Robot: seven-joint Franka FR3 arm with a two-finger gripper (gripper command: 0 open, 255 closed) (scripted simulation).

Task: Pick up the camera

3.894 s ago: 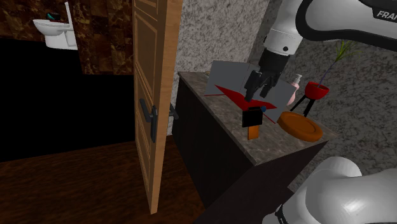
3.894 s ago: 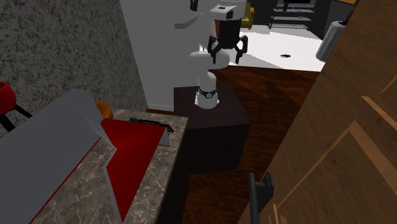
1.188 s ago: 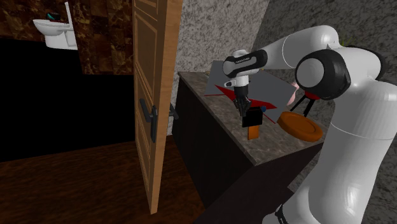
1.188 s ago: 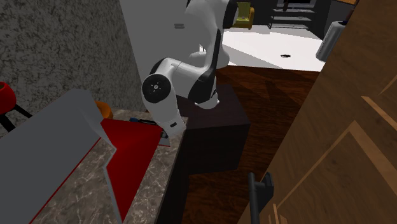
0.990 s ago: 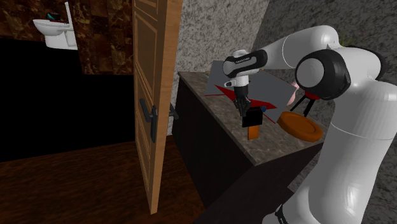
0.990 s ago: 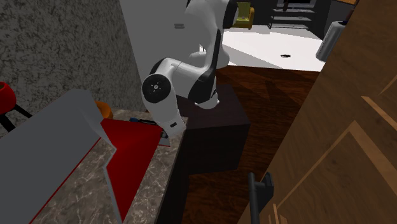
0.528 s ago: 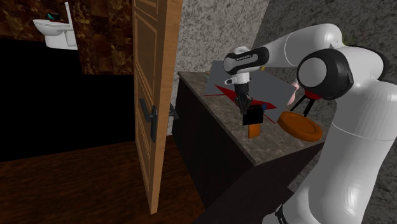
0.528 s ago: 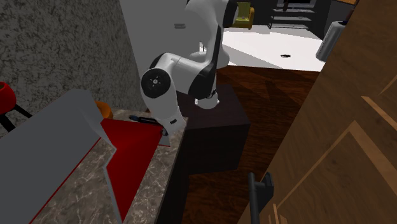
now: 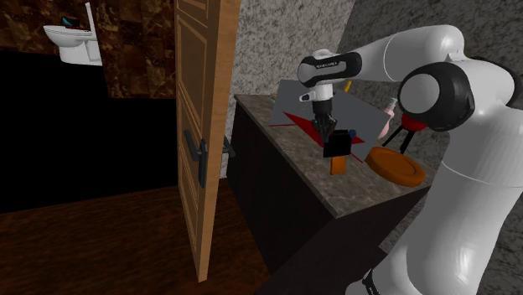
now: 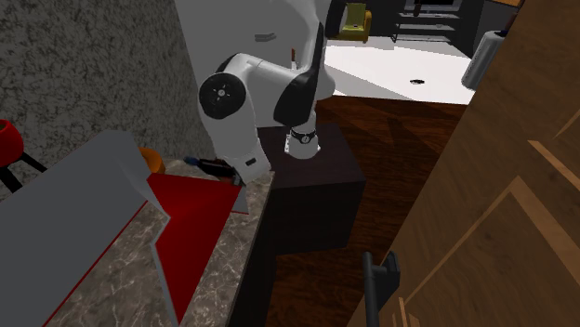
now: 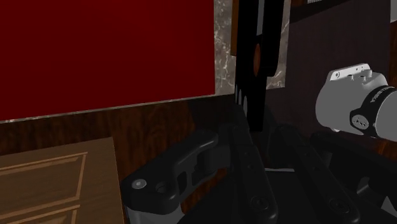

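Shoulder view has the black gripper (image 9: 327, 138) clamped tight on the black-and-orange camera (image 9: 340, 148), over the marbled countertop (image 9: 293, 157), near the round orange dish (image 9: 398, 166).

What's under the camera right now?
Under the black camera an orange piece sticks down, with the speckled stone counter below. The spot directly beneath is covered, so contact with the counter cannot be told.

Second exterior view: the arm (image 10: 243, 111) hides most of the camera (image 10: 212, 168). The red pot (image 10: 6, 139) is cut off by the picture's edge.
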